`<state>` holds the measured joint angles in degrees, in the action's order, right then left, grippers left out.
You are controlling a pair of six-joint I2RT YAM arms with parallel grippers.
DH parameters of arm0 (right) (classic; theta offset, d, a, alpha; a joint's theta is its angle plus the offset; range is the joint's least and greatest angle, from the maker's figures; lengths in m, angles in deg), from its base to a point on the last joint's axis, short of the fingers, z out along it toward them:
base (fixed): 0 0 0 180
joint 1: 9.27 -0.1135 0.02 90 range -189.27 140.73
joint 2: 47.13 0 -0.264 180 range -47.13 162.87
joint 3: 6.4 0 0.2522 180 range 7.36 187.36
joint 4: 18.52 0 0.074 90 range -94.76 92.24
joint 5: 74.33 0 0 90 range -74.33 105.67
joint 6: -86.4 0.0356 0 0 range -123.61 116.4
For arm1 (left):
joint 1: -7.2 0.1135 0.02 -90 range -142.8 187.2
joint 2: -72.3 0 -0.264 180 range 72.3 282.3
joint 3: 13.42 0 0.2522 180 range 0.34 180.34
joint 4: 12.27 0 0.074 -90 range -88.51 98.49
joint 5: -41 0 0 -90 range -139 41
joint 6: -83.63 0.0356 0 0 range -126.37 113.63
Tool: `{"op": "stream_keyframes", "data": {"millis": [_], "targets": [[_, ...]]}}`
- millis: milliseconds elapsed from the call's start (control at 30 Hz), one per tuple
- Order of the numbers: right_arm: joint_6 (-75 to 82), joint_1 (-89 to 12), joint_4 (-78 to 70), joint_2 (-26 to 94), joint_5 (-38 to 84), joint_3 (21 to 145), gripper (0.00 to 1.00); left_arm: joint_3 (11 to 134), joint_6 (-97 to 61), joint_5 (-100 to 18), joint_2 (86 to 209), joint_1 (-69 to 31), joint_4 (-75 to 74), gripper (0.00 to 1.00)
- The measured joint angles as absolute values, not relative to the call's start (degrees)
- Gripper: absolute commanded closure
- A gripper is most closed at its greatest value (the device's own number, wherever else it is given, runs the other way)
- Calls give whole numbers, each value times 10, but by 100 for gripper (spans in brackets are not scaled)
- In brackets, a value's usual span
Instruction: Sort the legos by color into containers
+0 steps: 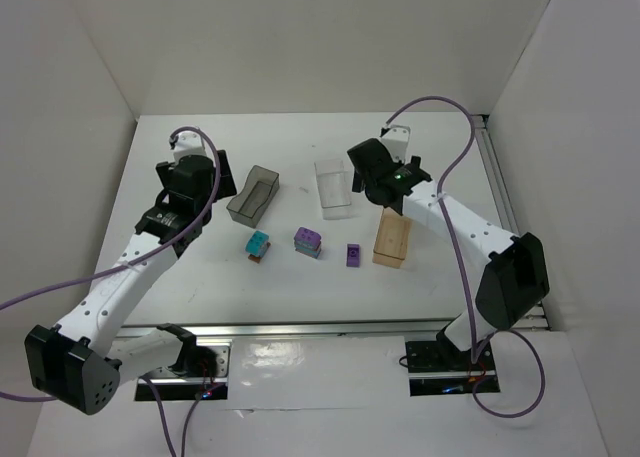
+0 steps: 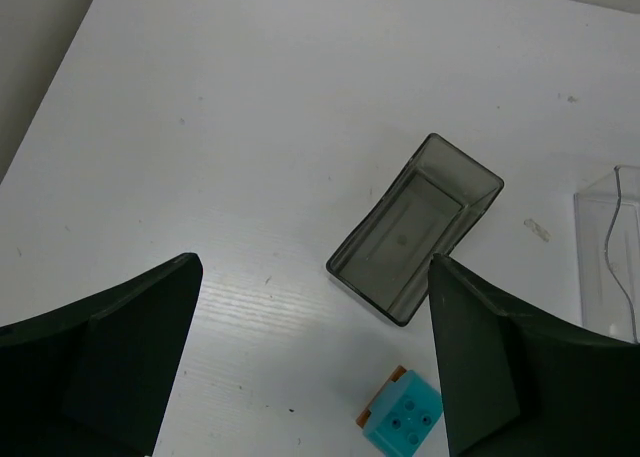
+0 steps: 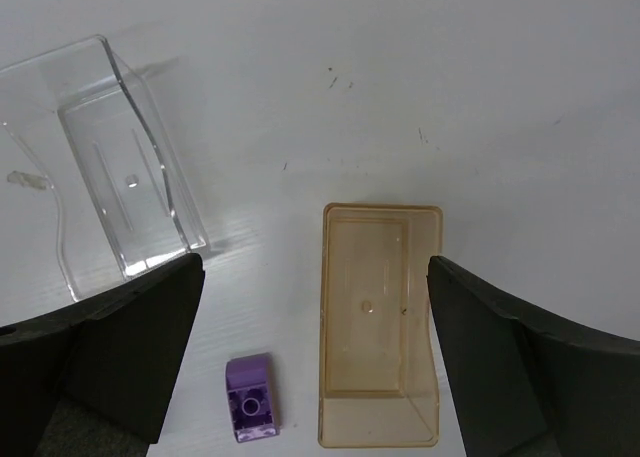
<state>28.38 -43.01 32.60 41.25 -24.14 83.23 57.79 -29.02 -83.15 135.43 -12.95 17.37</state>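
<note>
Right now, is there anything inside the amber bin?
Nothing: the right wrist view shows the amber bin empty down to its bare floor. From the top camera the right arm covers its far end.

Left gripper (image 2: 314,307) and right gripper (image 3: 314,307) both hover aloft, jaws spread wide.

Grey bin (image 1: 253,195), clear bin (image 1: 334,187), amber bin (image 1: 392,239) empty, upright; teal clump (image 1: 258,244), purple clump (image 1: 308,241), purple brick (image 1: 353,254) loose nearside.
</note>
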Motion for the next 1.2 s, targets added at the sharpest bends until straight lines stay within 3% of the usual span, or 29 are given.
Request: {"op": "stream_keyframes", "data": {"millis": [233,433,500,967,1200], "targets": [[280,-472,321,425,-204,842,0,578,-289,-812,1346,-132,189,1],[266,-518,244,439,-90,819,11,585,-288,-786,1330,-145,198,1],[264,-528,223,442,-65,805,18,603,-288,-770,1339,-145,219,2],[301,-507,206,458,1,712,18,626,-288,-713,1367,-149,270,5],[328,-507,213,476,-3,676,25,626,-288,-710,1367,-150,270,11]]}}
